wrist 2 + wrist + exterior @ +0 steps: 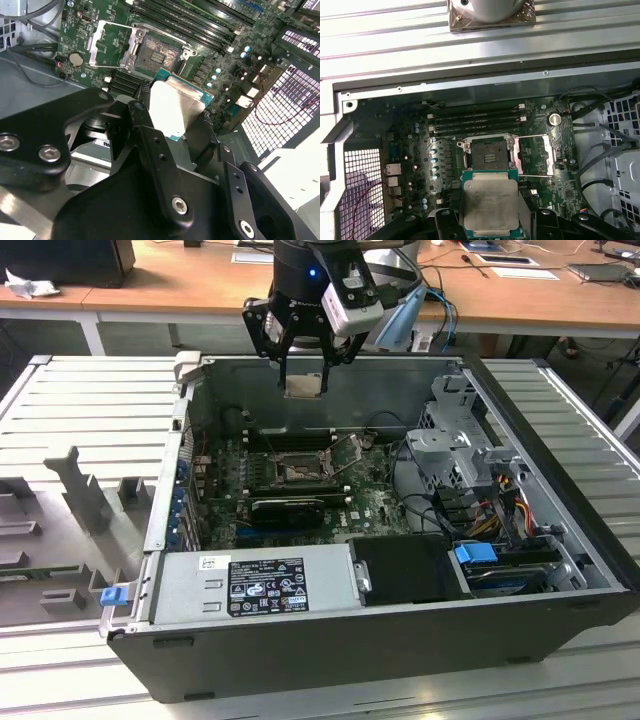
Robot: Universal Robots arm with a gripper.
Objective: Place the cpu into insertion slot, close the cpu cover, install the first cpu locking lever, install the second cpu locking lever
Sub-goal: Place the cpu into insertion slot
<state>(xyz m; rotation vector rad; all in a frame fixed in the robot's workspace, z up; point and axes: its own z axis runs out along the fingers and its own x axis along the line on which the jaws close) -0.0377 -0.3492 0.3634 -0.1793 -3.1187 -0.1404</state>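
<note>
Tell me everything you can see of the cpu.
The cpu is a flat square chip: a pale silvery, metal-looking lid on a green board whose edges show around it. The gripper is shut on two opposite sides; nothing else touches it. In the exterior view it hangs roughly level above the open computer case, clear of the motherboard. In the first wrist view the insertion slot lies bare beyond it, the cpu cover swung open.

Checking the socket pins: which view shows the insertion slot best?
The first wrist view: the insertion slot faces the camera squarely, uncovered, beyond the cpu. The second wrist view shows it at a slant; the exterior view shows it from afar.
</note>
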